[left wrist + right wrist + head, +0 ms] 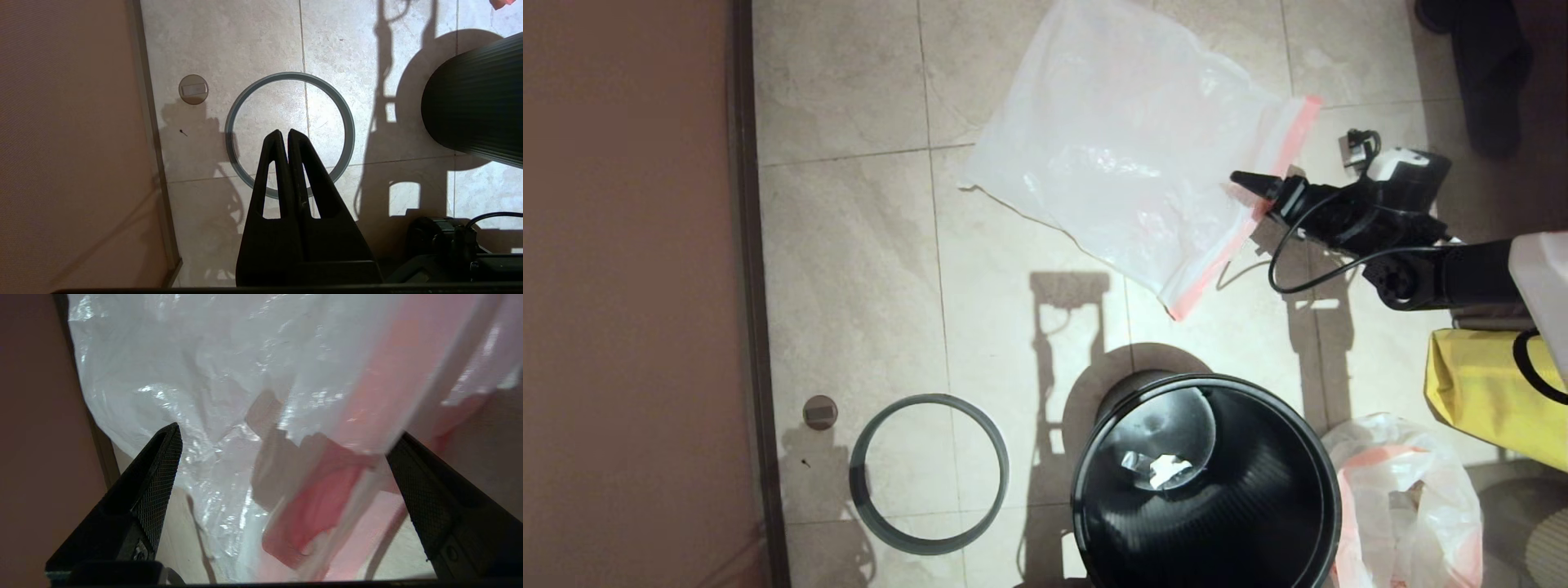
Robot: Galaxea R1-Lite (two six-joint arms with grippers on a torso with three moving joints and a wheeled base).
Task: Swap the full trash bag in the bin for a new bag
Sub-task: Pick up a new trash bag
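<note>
Reaching with jaws wide and empty, right end effector (1252, 181) meets the new bag (1123, 155) flat on the floor; thin, limp, slippery film; best pinched at its pink hem (1278, 155); left end effector (284, 136) closed, parked.

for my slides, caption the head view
Right hand, open, at the new bag's pink hem, with the black bin nearby.

The bin (1207, 482) stands on the floor (849, 204), with the hoop rim (929, 474) lying flat just to its left. The new bag (1127, 155) lies spread on the floor beyond the bin, and the full trash bag (1409, 510) sits against the bin's right side. The right pincer (1258, 186) is at the new bag's hem, beyond the bin.
</note>
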